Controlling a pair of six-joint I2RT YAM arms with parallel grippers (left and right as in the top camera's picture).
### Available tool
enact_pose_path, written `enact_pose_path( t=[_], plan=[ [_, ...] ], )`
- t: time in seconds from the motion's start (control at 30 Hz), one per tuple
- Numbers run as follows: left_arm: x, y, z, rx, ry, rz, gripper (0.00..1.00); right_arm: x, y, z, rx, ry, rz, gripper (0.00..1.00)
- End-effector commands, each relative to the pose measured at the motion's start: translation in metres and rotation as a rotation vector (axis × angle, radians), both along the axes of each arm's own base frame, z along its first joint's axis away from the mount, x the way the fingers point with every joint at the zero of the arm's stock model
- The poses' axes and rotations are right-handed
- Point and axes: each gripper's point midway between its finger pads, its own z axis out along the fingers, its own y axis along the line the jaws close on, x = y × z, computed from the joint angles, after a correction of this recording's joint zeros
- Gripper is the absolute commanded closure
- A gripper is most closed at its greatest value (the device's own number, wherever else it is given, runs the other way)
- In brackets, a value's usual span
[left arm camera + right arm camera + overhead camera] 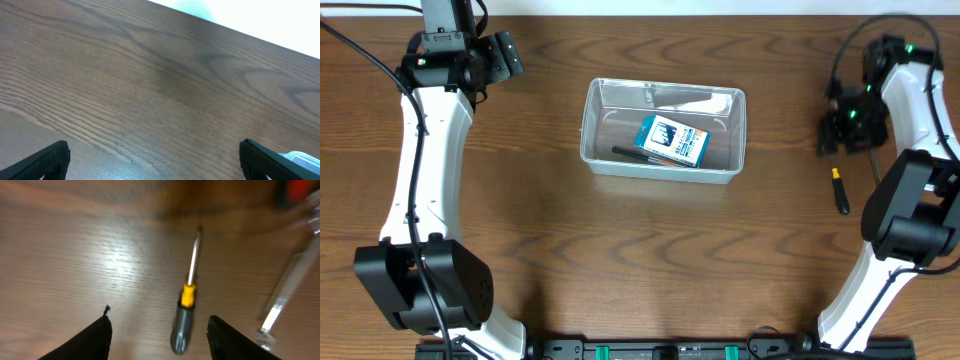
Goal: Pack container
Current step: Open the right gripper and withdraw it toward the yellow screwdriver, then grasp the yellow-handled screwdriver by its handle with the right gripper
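Observation:
The clear container (pixel 588 122) stands at the middle of the table, with a blue-and-white box (pixel 672 141) and a black pen (pixel 633 153) inside it. A screwdriver (pixel 839 189) with a grey handle and yellow collar lies on the table at the right. My right gripper (pixel 840 132) hovers just beyond it. In the blurred right wrist view the screwdriver (pixel 185 305) lies between the spread fingers (pixel 92 340) without touching them, and the right gripper (pixel 160 342) is open. My left gripper (pixel 510 52) is at the far left corner. In its own view the left gripper (pixel 155 165) is open over bare wood.
A corner of the container (pixel 302 159) peeks in at the lower right of the left wrist view. A clear, blurred rod-like thing (pixel 282 297) lies right of the screwdriver, and something red (pixel 300 187) shows at the top right. The table's far edge runs close behind the left gripper.

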Motion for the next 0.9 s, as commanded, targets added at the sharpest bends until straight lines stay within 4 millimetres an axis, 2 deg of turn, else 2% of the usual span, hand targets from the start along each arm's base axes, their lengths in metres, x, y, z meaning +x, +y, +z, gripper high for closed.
enact_pose_path(
  t=[0.0, 0.17, 0.37, 0.63, 0.87],
  plan=[
    [0.002, 0.004, -0.004, 0.020, 0.012, 0.003, 0.02, -0.018, 0.000, -0.019, 0.014, 0.045, 0.019, 0.37],
    [0.002, 0.004, -0.004, 0.020, 0.012, 0.003, 0.02, -0.032, -0.005, -0.038, -0.009, 0.080, 0.019, 0.38],
    [0.002, 0.004, -0.004, 0.020, 0.012, 0.003, 0.02, -0.036, -0.009, -0.053, -0.016, 0.073, -0.008, 0.37],
    [0.002, 0.004, -0.004, 0.020, 0.012, 0.003, 0.02, -0.037, -0.015, -0.056, -0.044, 0.074, -0.010, 0.38],
    [0.002, 0.004, -0.004, 0.020, 0.012, 0.003, 0.02, -0.060, -0.026, -0.068, -0.107, 0.140, -0.066, 0.39]
  ],
)
